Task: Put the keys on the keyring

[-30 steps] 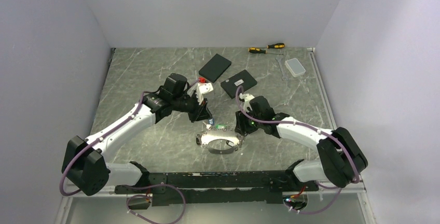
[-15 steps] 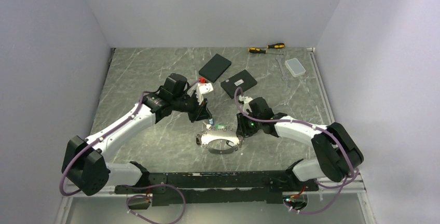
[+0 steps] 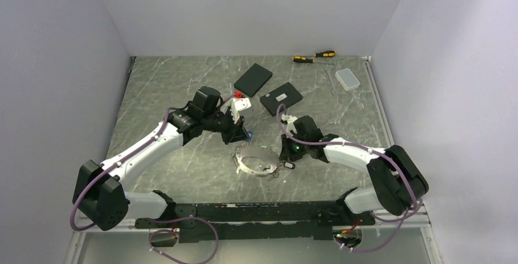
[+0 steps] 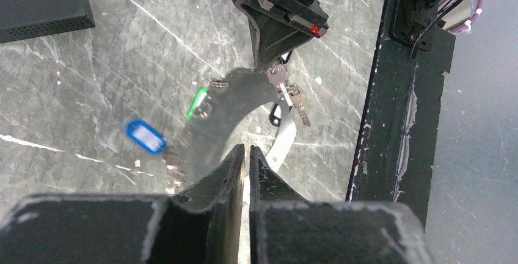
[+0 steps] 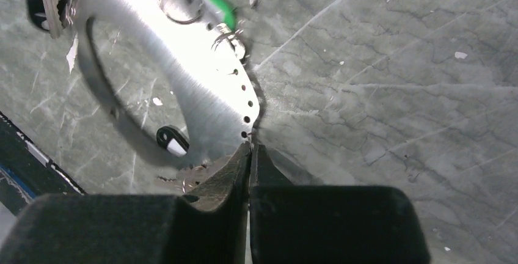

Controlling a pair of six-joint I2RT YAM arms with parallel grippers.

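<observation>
The keyring (image 3: 253, 165) is a wide loop of thin grey metal band, between both arms. My left gripper (image 3: 245, 137) is shut on nothing, above it; in the left wrist view the pale band (image 4: 283, 143) runs beneath the closed jaws of that gripper (image 4: 246, 151). My right gripper (image 3: 283, 156) is shut on the keyring's punched end (image 5: 204, 87), pinched at the right gripper (image 5: 251, 146). Some keys (image 4: 288, 91) lie near the right gripper's tips. A green tag (image 4: 198, 103), a blue tag (image 4: 145, 136) and a black tag (image 5: 171, 140) sit along the band.
Two flat black boxes (image 3: 253, 79) (image 3: 281, 98) lie behind the arms. Yellow-and-black screwdrivers (image 3: 313, 57) and a small clear box (image 3: 349, 79) sit at the far right. A black frame rail (image 3: 244, 212) runs along the table's near edge.
My right gripper has closed on the keyring's end. The ring has shifted, and the keys have swung to its right side. The left arm barely moved.
</observation>
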